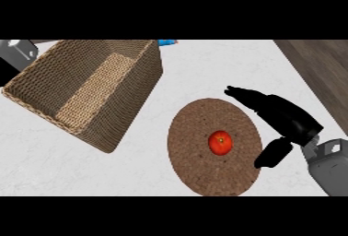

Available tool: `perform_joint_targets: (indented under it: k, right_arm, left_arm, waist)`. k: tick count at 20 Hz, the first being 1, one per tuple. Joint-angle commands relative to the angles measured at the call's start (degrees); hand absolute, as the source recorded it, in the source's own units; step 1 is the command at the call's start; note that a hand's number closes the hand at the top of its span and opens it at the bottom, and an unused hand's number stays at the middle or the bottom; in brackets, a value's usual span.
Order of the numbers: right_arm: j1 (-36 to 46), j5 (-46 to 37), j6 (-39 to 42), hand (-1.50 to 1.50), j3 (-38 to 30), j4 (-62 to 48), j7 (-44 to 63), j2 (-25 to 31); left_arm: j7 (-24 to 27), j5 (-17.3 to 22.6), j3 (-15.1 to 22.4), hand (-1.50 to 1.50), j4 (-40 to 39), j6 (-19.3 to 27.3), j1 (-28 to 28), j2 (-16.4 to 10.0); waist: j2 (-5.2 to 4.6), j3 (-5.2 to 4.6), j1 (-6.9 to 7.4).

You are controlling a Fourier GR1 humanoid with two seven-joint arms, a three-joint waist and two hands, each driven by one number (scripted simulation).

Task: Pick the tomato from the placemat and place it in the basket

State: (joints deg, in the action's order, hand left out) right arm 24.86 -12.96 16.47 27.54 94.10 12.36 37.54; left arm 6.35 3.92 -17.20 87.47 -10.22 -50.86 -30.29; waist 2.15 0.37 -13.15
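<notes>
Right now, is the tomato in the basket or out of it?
Out. The tomato sits on the round placemat, apart from the basket, and the basket's inside shows only woven floor.

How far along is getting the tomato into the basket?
Nothing is done yet: the tomato lies on the round placemat. In hand: the right hand is open at the placemat's right edge, not touching the tomato. Left: grasping, carrying, placing it in the wicker basket.

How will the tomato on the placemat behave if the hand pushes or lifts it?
Round, so the tomato would probably roll across the flat placemat if nudged. Its shiny skin may slip. Small beside the open right hand, it is likely light.
</notes>
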Motion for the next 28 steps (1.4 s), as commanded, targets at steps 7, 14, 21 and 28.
perform_joint_targets:
  k: [7, 14, 21, 28]
  right_arm:
    - [-0.8, -0.9, -2.0, -1.50, 1.0, 0.6, -0.2, -2.4]
    - [-1.4, -3.2, -2.6, -1.50, 2.3, 0.6, 0.9, -2.2]
    - [-1.5, -5.6, -2.5, -1.50, 4.3, 0.7, 1.9, -2.3]
    - [-2.8, -8.0, -4.2, -1.50, 6.5, -0.2, 3.4, -4.3]
  left_arm:
    - [8.4, 4.9, 3.4, 0.00, 11.6, -2.5, 17.8, 4.3]
    - [9.0, 4.2, 2.3, 0.00, 10.3, -4.1, 18.9, 4.8]
    - [9.4, 3.4, 1.4, 0.00, 9.5, -5.8, 20.2, 5.2]
    - [9.9, 2.7, 0.6, 0.00, 8.1, -7.1, 22.0, 6.3]
  waist:
    - [-0.31, -0.64, -1.24]
    - [-0.42, -0.75, -1.13]
    - [-0.47, -0.73, -1.02]
    - [-0.80, -0.66, -0.59]
